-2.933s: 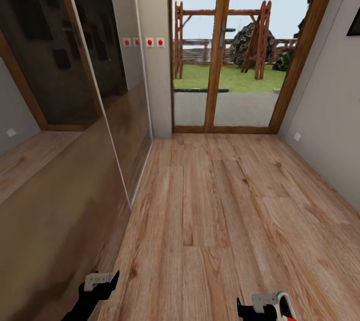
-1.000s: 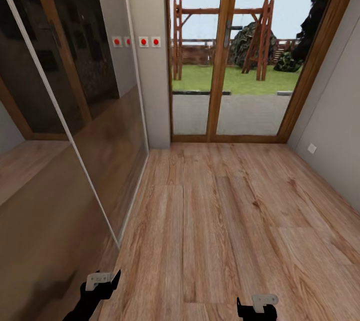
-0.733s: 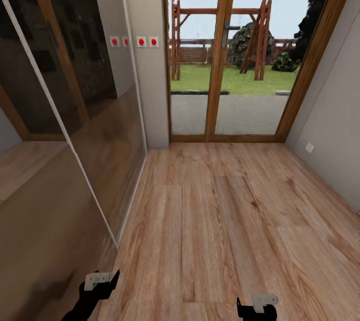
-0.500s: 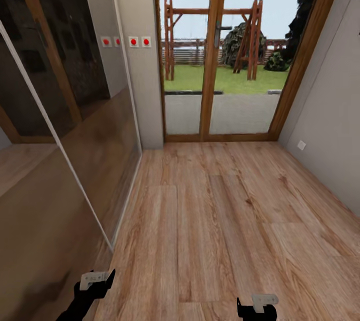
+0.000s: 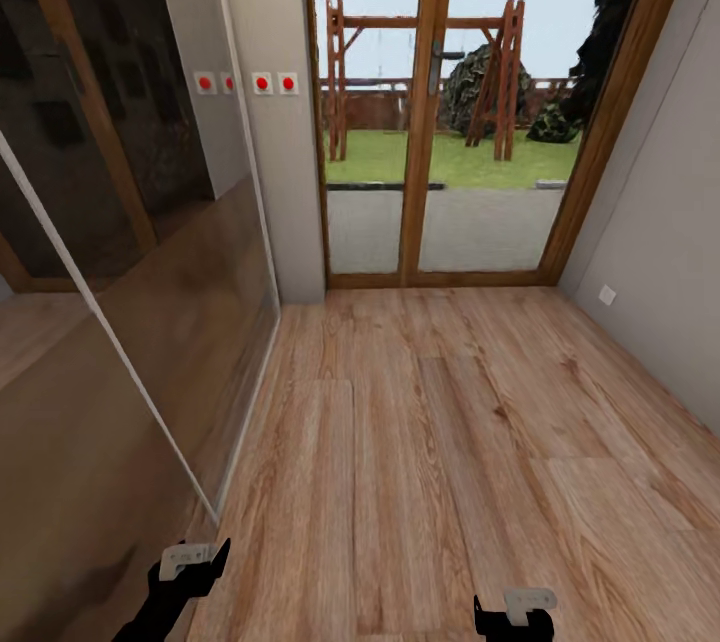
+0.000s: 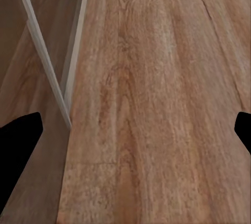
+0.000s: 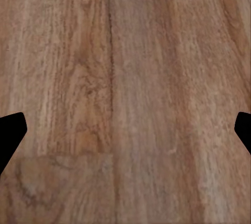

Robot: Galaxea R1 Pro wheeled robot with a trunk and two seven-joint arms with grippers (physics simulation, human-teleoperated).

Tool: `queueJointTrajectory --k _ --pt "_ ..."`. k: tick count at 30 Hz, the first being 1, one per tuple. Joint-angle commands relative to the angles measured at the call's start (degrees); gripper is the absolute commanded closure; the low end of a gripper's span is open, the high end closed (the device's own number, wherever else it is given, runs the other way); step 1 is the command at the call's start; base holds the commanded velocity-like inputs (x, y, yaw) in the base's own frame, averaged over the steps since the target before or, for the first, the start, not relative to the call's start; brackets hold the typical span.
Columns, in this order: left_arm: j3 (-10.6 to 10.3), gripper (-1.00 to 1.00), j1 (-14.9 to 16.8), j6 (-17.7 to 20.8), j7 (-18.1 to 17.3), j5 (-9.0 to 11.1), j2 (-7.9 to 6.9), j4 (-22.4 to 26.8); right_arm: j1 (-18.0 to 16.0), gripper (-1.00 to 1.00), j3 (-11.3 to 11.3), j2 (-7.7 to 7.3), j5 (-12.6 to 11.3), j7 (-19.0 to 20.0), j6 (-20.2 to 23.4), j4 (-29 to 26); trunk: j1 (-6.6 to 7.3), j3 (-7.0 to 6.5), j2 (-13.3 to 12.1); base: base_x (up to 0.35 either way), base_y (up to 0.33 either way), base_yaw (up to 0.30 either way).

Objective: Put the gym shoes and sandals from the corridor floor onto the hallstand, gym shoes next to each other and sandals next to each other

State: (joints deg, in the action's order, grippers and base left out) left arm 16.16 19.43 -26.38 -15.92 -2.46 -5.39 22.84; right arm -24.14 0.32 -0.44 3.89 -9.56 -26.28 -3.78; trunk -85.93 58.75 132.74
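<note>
My view has swung slightly right across the corridor floor (image 5: pixel 420 442) toward the glass door (image 5: pixel 440 122), with no shoes showing, so I'm searching. Left hand (image 6: pixel 130 130) and right hand (image 7: pixel 125 130) hang wide, empty.

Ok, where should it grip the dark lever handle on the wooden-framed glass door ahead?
On the dark lever handle, probably its horizontal bar near the free end, which sticks out rightward from the upright plate. Come straight on from the corridor side, one jaw above the bar, one below. Too far off to tell finer shape.
</note>
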Motion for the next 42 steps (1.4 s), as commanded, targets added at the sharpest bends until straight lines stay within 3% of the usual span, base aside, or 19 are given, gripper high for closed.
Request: queueJointTrajectory --k 1,14,42 --pt "0.63 -1.00 0.05 -0.13 -0.34 -0.09 0.03 0.00 -0.03 -1.00 0.03 0.00 0.42 -0.37 -0.09 0.04 0.00 0.04 0.02 0.065 0.000 0.000" --pt "0.55 -1.00 -0.01 -0.09 -0.34 -0.09 0.03 0.10 -0.03 -1.00 0.03 0.00 0.42 -0.37 -0.09 0.01 0.00 0.04 0.02 0.091 0.000 0.000" --pt "0.54 -1.00 -0.01 -0.07 -0.34 -0.09 0.09 0.02 -0.03 -1.00 0.03 0.00 0.42 -0.37 -0.09 0.08 0.00 0.04 0.02 0.326 0.000 -0.005"
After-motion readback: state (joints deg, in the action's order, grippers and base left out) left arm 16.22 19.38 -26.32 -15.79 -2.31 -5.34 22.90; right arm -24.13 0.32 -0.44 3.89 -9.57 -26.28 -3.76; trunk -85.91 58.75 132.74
